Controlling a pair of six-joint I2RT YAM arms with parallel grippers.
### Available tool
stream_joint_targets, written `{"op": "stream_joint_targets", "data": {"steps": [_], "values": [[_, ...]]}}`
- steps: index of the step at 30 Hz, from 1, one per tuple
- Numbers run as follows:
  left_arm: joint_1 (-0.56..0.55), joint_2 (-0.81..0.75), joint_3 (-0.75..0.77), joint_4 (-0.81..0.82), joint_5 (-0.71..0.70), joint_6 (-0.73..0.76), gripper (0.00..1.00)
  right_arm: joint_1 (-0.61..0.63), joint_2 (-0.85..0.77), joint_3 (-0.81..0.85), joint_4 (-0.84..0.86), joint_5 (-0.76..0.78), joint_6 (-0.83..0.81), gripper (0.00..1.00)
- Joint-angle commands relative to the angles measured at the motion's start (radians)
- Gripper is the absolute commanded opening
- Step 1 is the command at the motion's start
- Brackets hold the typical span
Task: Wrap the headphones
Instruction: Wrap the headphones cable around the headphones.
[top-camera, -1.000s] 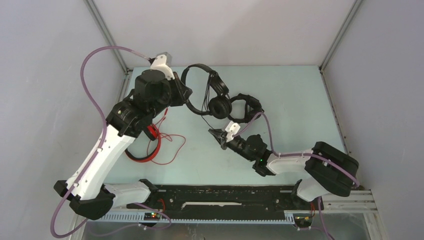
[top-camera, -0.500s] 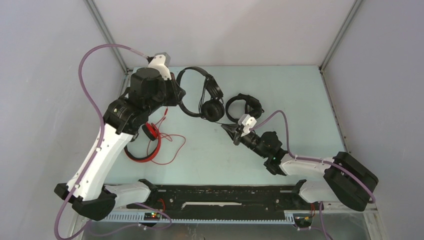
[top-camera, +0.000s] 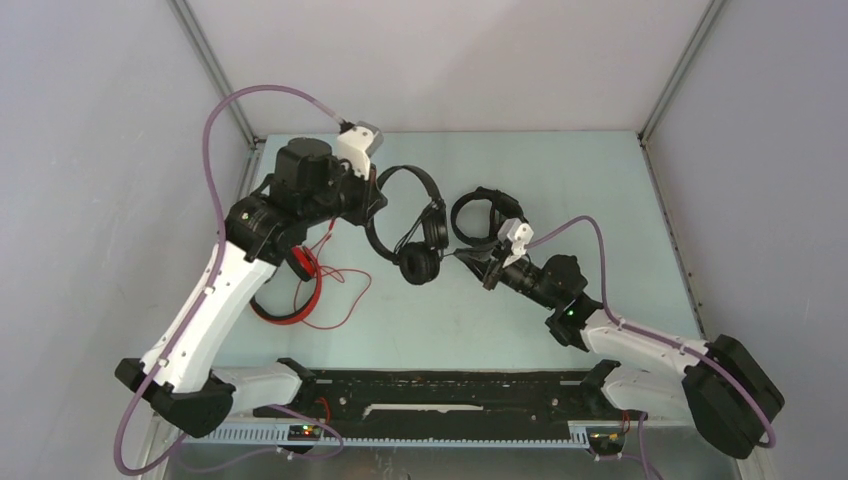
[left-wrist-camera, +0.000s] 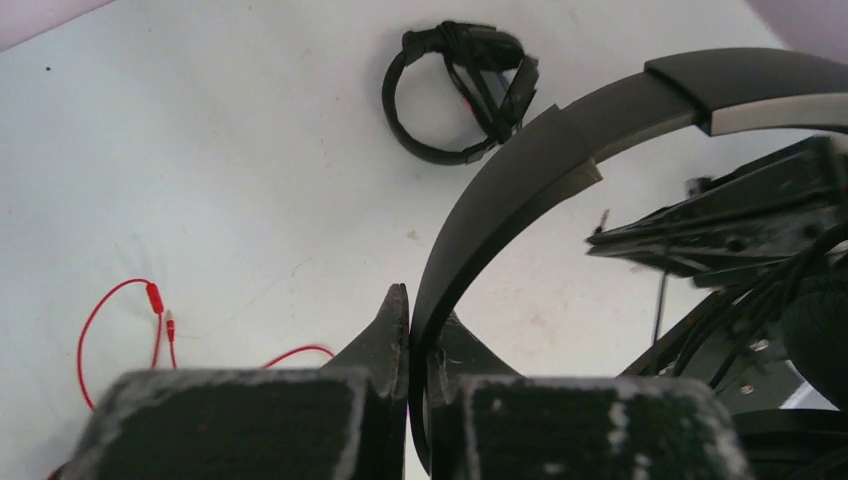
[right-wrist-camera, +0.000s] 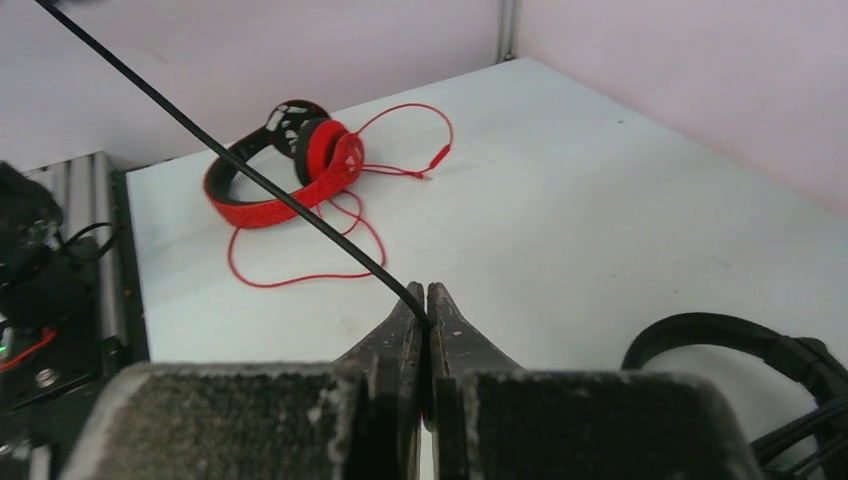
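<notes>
My left gripper (top-camera: 373, 203) is shut on the headband (left-wrist-camera: 520, 170) of the black round-cup headphones (top-camera: 420, 262) and holds them lifted, cups hanging toward the table middle. My right gripper (top-camera: 468, 256) is shut on their thin black cable (right-wrist-camera: 250, 175), which runs taut up and to the left from my fingertips (right-wrist-camera: 418, 296). The other black headphones (top-camera: 487, 213) lie at the back centre with cable wound round them; they also show in the left wrist view (left-wrist-camera: 460, 90). The red headphones (top-camera: 290, 290) lie at the left with their red cable (top-camera: 345, 290) loose.
The grey enclosure walls and metal posts (top-camera: 215, 70) bound the table on the left, back and right. A black rail (top-camera: 450, 395) runs along the near edge between the arm bases. The red headphones also show in the right wrist view (right-wrist-camera: 290, 165).
My left gripper has lowered the held headphones a little. My right gripper has moved right and back with the cable, and its arm has shifted to the right.
</notes>
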Motion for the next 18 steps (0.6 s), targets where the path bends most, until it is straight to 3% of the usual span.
{"op": "stream_joint_targets", "data": {"steps": [1, 10, 14, 18], "values": [[0.005, -0.021, -0.083, 0.054, 0.049, 0.201, 0.0, -0.033, -0.065, 0.062, -0.209, -0.15, 0.083, 0.0], [0.001, 0.065, -0.168, 0.051, 0.042, 0.557, 0.0, -0.033, -0.072, 0.139, -0.39, -0.364, 0.257, 0.0], [0.0, 0.102, -0.226, 0.075, 0.044, 0.706, 0.0, -0.033, -0.064, 0.141, -0.436, -0.347, 0.285, 0.0], [-0.004, 0.133, -0.293, 0.097, 0.146, 0.88, 0.0, -0.031, -0.009, 0.14, -0.426, -0.313, 0.303, 0.0]]}}
